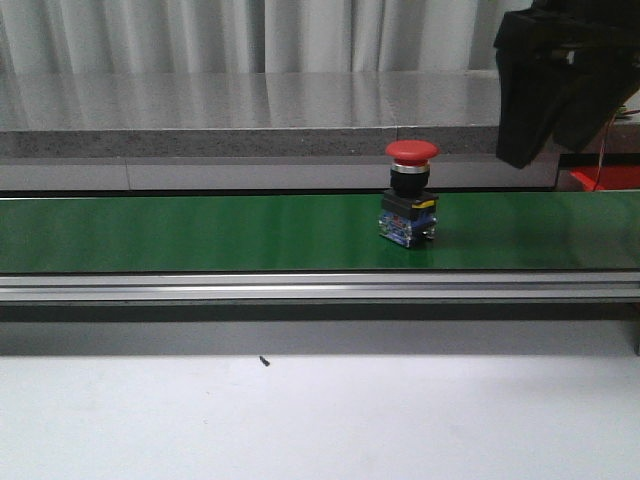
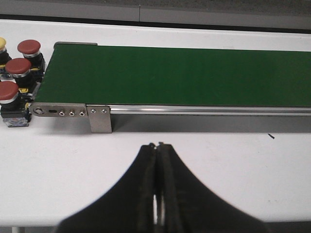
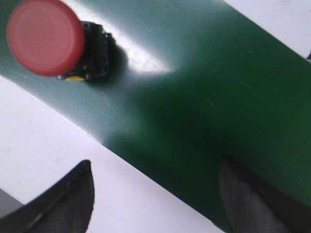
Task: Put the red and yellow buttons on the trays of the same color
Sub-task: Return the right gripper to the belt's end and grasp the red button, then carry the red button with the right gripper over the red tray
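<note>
Red button (image 1: 410, 194) upright on green belt (image 1: 200, 232), cap upward

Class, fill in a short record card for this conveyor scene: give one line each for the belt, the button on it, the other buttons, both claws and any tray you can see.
belt: green conveyor belt, running across the front view
button on belt: one red button, standing upright, cap up
other buttons: three red buttons and part of a yellow one, on the white table beside the belt's end
left claw: shut, empty, over the table
right claw: open, empty, above the belt, apart from the button
trays: red object at the far right, identity unclear
</note>
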Action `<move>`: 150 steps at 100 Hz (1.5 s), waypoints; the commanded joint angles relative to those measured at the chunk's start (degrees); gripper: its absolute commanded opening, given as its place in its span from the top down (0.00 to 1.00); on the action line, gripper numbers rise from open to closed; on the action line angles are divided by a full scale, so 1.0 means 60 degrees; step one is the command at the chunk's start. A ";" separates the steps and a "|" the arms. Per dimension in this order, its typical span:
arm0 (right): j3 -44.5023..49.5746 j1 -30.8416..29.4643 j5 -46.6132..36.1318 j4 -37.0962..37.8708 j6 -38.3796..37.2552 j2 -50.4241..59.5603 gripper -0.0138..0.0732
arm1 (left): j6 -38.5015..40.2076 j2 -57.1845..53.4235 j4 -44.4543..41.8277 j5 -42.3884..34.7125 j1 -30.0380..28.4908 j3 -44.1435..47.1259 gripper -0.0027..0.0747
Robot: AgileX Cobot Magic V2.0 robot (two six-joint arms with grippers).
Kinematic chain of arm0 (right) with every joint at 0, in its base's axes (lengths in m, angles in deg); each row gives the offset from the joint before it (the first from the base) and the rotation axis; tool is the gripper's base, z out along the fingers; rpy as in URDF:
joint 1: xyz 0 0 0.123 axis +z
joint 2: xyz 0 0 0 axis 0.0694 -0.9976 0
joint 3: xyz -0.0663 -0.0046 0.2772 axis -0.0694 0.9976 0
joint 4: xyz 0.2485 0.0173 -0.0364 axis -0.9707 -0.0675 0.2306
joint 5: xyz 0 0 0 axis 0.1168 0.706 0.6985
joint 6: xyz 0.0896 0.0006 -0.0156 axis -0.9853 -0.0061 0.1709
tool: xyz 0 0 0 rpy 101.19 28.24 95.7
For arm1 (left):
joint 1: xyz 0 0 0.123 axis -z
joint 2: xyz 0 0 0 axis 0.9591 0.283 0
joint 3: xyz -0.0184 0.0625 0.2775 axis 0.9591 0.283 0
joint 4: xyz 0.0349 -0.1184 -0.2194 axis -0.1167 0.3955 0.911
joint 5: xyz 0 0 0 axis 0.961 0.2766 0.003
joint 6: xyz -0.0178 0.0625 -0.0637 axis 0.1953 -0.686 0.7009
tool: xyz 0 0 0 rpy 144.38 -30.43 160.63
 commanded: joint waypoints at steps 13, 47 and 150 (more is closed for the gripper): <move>-0.0651 0.0518 -0.0066 -0.0031 0.0146 -0.0243 0.22 | -0.0016 0.0145 0.0098 -0.0690 0.0084 -0.0233 0.99; -0.0675 0.0795 -0.0457 -0.0365 0.0146 -0.0689 0.22 | -0.0016 0.0145 0.0098 -0.0690 0.0084 -0.0233 0.99; -0.0995 -0.1284 -0.1456 -0.0229 -0.0031 -0.0293 0.64 | -0.0016 0.0145 0.0098 -0.0690 0.0084 -0.0233 0.99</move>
